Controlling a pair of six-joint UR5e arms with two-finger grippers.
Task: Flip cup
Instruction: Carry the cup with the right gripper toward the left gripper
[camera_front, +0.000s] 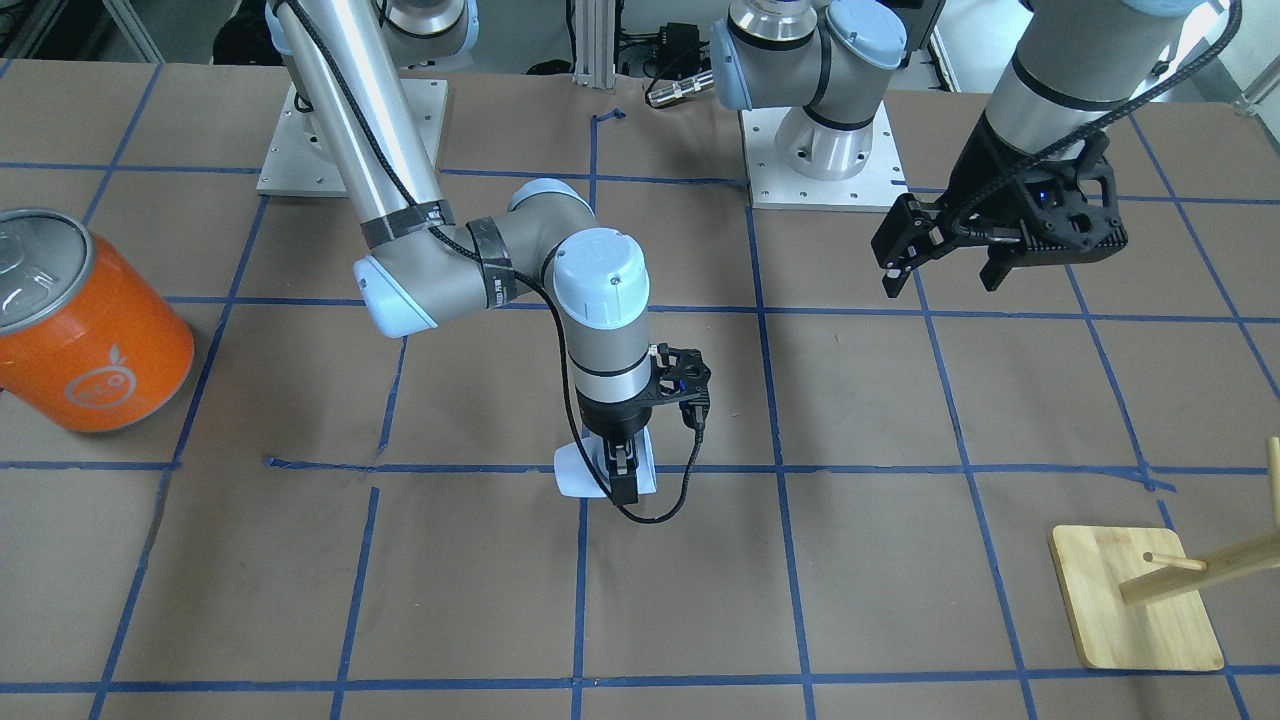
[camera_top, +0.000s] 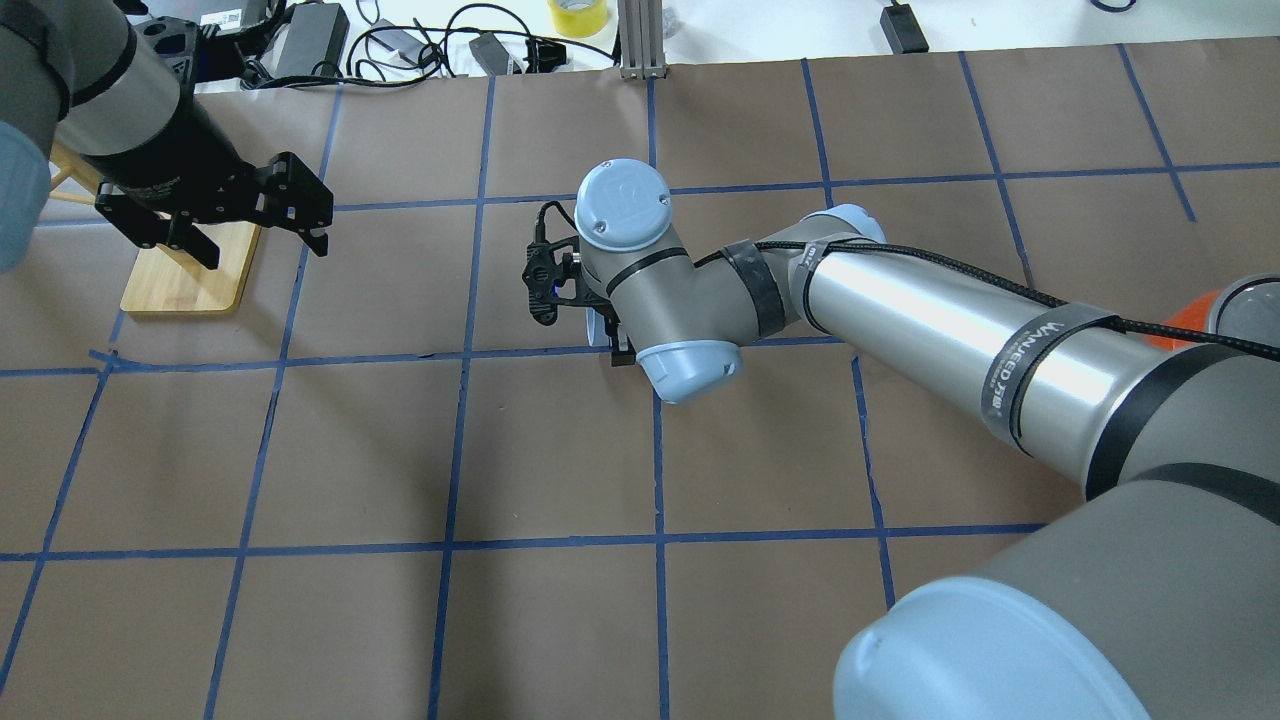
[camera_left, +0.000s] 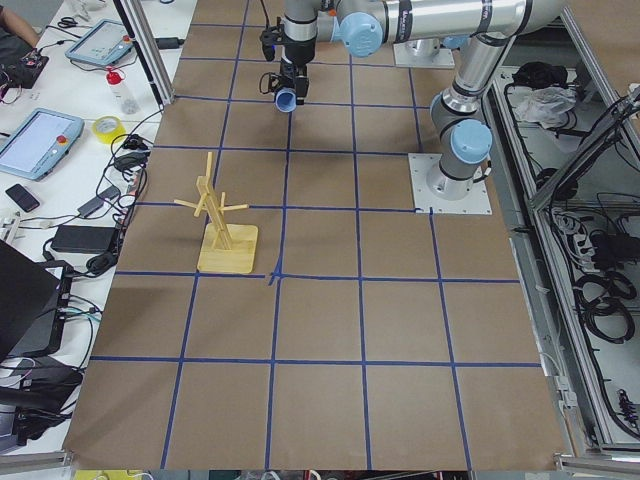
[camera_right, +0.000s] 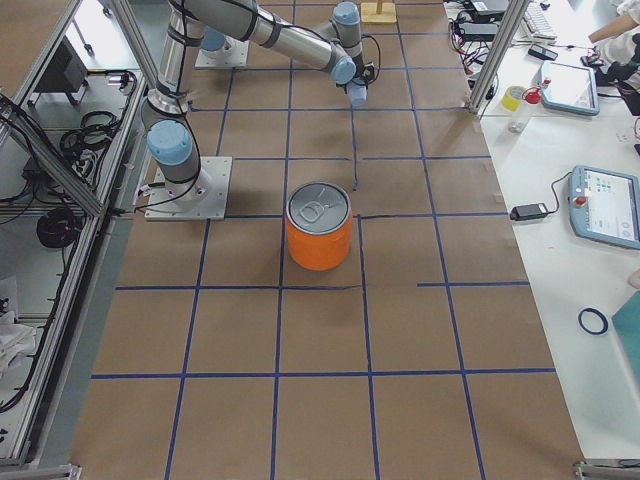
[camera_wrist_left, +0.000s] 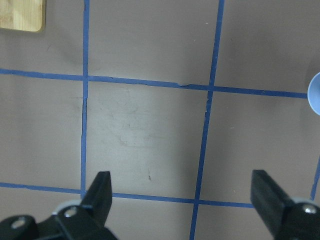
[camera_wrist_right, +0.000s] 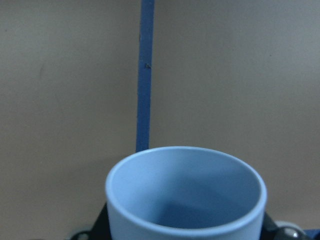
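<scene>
The cup is a small pale lavender-blue tumbler held between the fingers of my right gripper, which points straight down near the middle of the table. In the right wrist view the cup has its open mouth turned up toward the camera and its bluish inside shows. It is low over the brown paper; I cannot tell if it touches. It also shows in the exterior left view and at the edge of the left wrist view. My left gripper hovers open and empty, apart from the cup.
A large orange can with a silver top stands at the table end on my right side. A wooden peg stand on a square base sits near my left gripper. Blue tape lines grid the brown paper.
</scene>
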